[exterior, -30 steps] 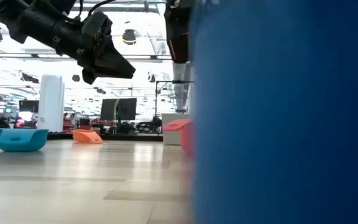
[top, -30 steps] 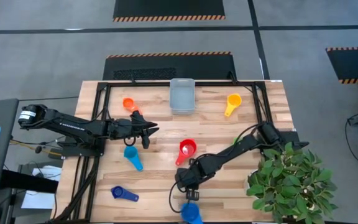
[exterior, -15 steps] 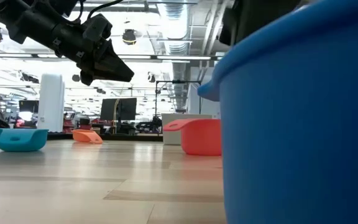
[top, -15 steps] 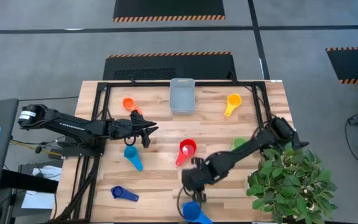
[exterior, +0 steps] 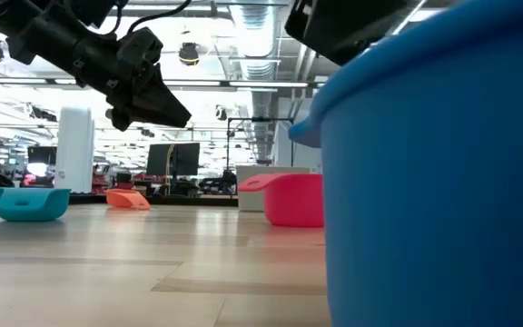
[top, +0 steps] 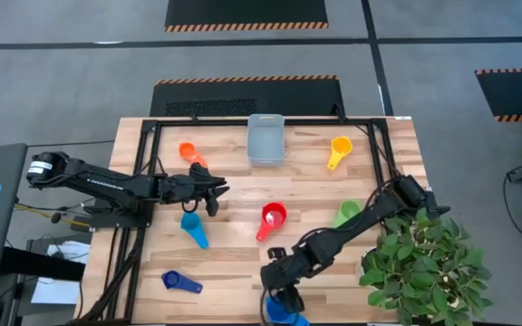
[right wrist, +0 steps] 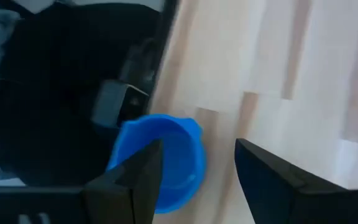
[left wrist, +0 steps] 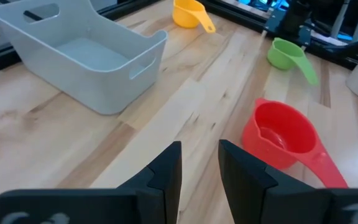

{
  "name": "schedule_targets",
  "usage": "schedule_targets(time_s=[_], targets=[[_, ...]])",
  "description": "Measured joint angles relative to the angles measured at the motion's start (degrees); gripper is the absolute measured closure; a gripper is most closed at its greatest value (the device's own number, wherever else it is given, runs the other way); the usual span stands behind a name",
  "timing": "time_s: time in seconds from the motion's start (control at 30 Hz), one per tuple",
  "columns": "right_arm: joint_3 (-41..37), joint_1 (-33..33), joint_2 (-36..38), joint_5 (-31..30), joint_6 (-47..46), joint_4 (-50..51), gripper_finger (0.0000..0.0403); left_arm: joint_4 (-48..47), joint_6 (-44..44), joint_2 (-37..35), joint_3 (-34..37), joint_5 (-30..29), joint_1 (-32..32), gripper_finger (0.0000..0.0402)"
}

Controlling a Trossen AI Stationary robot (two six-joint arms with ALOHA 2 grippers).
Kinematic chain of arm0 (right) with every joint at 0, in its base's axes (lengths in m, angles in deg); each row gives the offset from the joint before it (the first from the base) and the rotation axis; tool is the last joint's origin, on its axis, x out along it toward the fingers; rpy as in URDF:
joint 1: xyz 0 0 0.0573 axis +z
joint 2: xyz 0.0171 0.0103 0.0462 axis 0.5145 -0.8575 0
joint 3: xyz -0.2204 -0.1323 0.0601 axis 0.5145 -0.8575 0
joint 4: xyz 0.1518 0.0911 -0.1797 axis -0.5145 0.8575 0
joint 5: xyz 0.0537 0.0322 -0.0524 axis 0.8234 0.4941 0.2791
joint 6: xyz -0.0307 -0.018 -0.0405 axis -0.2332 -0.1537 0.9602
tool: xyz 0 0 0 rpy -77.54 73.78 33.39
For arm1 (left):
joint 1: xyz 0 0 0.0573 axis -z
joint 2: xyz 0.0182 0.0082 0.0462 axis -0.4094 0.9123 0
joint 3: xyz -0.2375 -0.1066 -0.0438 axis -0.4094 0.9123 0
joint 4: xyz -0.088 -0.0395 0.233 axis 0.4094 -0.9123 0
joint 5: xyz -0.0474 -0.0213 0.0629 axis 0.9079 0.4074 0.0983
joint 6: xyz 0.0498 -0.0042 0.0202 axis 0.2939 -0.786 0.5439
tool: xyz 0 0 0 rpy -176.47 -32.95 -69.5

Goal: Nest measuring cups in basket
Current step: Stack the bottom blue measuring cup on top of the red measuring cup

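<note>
**Right gripper over blue cup at table's near edge, basket had no cups in it**

You had the wooden table w/ a potted plant at its near right corner. The pale blue-grey basket sat at the far edge, centre, nothing visible inside in the left wrist view.

Left arm reached in from the left side; left gripper hung above the boards, mid-left, fingers a little apart w/ a narrow gap, holding nothing. It was between the orange cup and the light blue cup.

Right arm stretched from the right side toward the near edge; right gripper was just over the blue cup, fingers spread apart, one each side of the cup's rim in the right wrist view. You couldn't tell if they touched it. That cup sat upright at the very edge, filling the right of the low view.

Other cups, all apart on the boards:
- red cup, centre
- green cup, right, near the plant
- yellow cup, far right
- dark blue cup, near left
</note>
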Motion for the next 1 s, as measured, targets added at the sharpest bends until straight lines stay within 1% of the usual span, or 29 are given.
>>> schedule_targets(time_s=[0.13,0.2,0.27,0.37,0.43,0.57,0.67,1.0], targets=[[0.1,0.6,-2.0,-0.2,-0.6,-1.3,0.0178,-0.2,-0.1,0.0,0.0,0.0,0.0,0.0308],[-0.2,1.0,-2.4,-0.5,-1.3,0.6,0.0178,-0.6,-0.1,0.0,0.0,-0.1,0.0,0.0308],[0.8,1.1,-4.4,-0.8,-2.2,-1.7,0.0178,-0.7,-0.1,0.0,0.0,-0.1,0.0,0.0308],[0.6,1.0,-4.8,-1.3,-2.6,3.3,0.0178,-0.7,-0.1,0.0,0.0,-0.1,0.0,0.0308],[1.4,0.9,-5.7,-0.5,-2.5,0.2,0.0178,-1.2,-0.1,0.0,0.0,-0.1,0.0,0.0308],[1.2,0.7,-5.8,0.9,-2.6,1.8,0.0181,-0.9,-0.2,0.5,0.0,-0.5,0.0,0.0308],[1.3,0.7,-5.7,0.8,-2.6,2.0,0.019,-0.5,-0.1,0.5,0.0,-0.5,0.0,0.0308],[0.5,0.4,-5.7,1.2,-2.6,2.7,0.024,-0.8,-0.1,0.5,0.0,-0.6,0.0,0.0308]])
